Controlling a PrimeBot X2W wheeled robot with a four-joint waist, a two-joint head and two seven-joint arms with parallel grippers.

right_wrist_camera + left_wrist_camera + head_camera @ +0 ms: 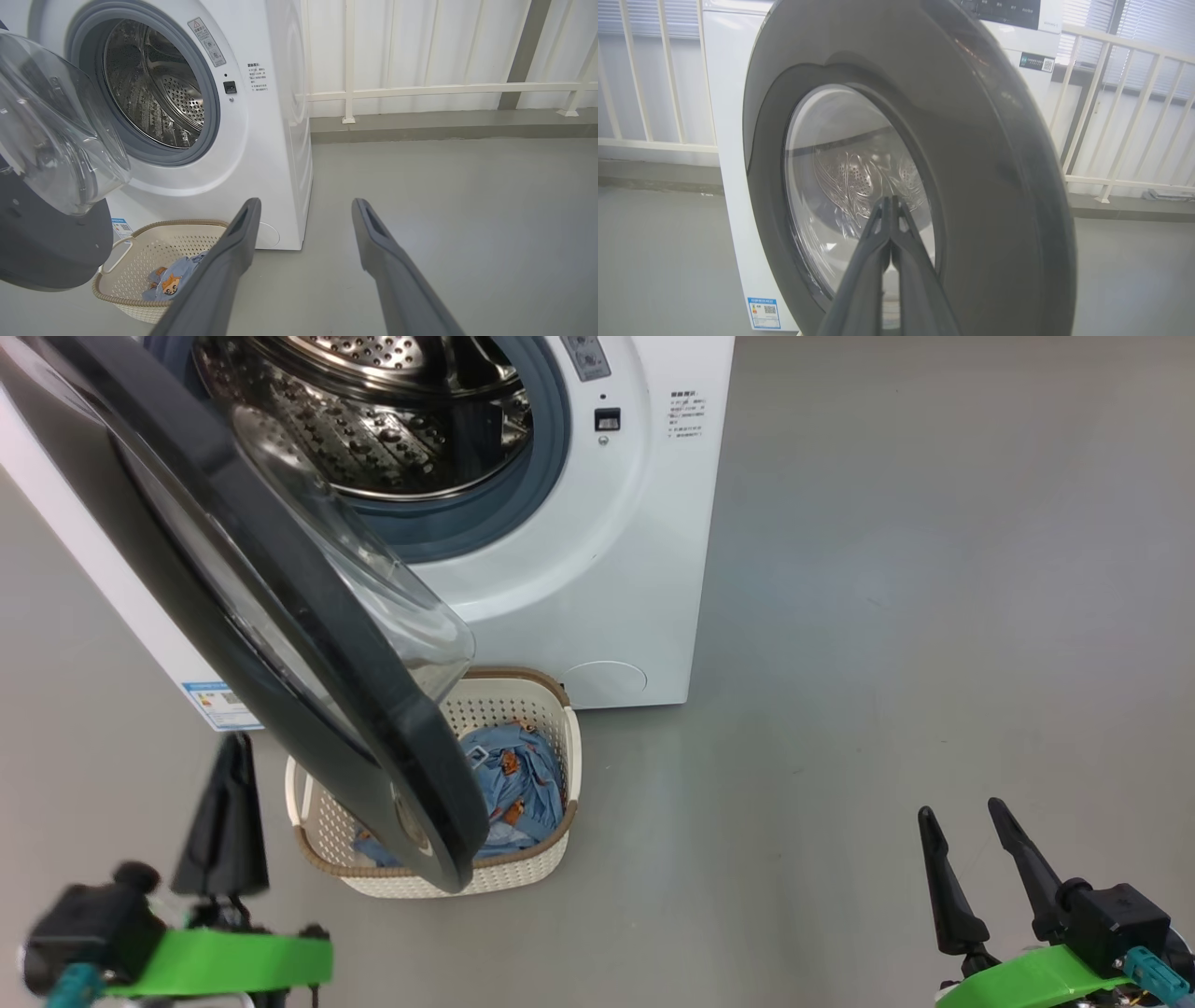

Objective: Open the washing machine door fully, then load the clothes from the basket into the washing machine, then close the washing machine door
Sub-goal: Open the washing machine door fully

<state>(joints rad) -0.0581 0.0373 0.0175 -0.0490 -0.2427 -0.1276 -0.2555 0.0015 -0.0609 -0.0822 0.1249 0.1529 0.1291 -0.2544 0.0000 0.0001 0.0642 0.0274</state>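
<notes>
The white washing machine (597, 569) stands with its steel drum (373, 420) exposed. Its black-framed door (308, 616) is swung partly open, reaching out over the cream basket (560, 728) on the floor. Light-blue fox-print clothes (513, 784) lie inside the basket. My left gripper (231, 747) is shut and empty, low at the left, on the outer side of the door; in the left wrist view its tips (891, 201) point at the door's glass (845, 186). My right gripper (962, 814) is open and empty at the lower right, over bare floor, well clear of the basket (140, 261).
Grey floor (887, 663) spreads to the right of the machine. A white railing (420, 88) and wall run behind it. The door's lower edge overhangs the left part of the basket, covering some of the clothes (173, 280).
</notes>
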